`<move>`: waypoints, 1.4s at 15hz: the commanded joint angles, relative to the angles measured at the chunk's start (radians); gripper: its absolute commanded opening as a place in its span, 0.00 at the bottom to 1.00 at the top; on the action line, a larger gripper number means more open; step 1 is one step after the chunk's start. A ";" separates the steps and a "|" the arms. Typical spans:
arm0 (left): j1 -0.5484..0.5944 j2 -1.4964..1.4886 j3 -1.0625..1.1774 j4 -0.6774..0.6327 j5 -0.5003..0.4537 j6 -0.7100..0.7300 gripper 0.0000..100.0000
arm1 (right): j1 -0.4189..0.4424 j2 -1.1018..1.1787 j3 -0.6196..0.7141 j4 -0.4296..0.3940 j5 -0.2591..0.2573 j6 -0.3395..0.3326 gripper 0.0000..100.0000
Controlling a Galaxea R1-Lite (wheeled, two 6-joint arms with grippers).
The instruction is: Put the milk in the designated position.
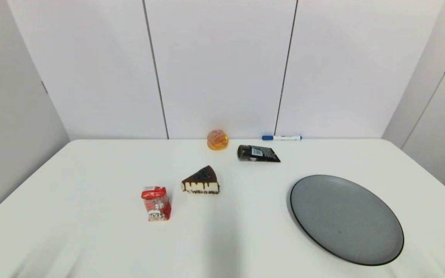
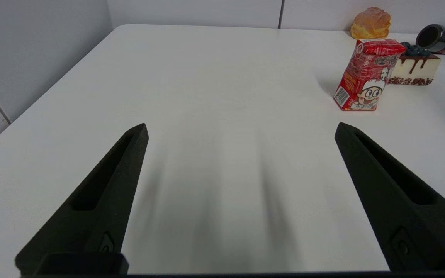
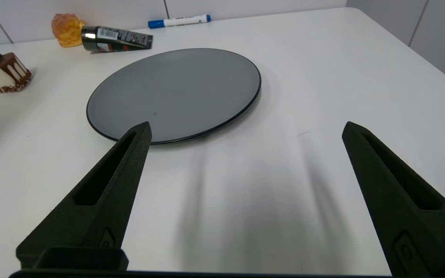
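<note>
Here, milk (image 1: pixel 156 203) upright (beside cake (image 1: pixel 201 181)) — untouched.

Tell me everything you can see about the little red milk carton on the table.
The milk carton is a small red box, apparently printed card, with a folded top, a cartoon face and white lettering on its front, and a barcode on one side. It stands upright on the white table, toward the robot's left, just in front and to the left of the cake slice with a gap between them. Nothing touches it but the table. The left tool is open and well short of it.
</note>
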 commanded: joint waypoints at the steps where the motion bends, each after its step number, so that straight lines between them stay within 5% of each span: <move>1: 0.000 0.000 0.000 -0.001 0.000 0.000 1.00 | 0.000 0.000 0.000 0.000 0.000 0.000 1.00; 9: 0.002 0.000 0.000 0.004 0.002 0.006 1.00 | 0.000 0.000 0.000 0.000 0.000 0.001 1.00; 14: -0.003 0.234 -0.204 -0.008 -0.034 0.124 1.00 | 0.000 0.000 0.000 0.000 0.000 0.001 1.00; 21: -0.018 0.917 -0.307 -0.260 -0.543 0.388 1.00 | 0.000 0.000 0.000 0.000 0.000 0.000 1.00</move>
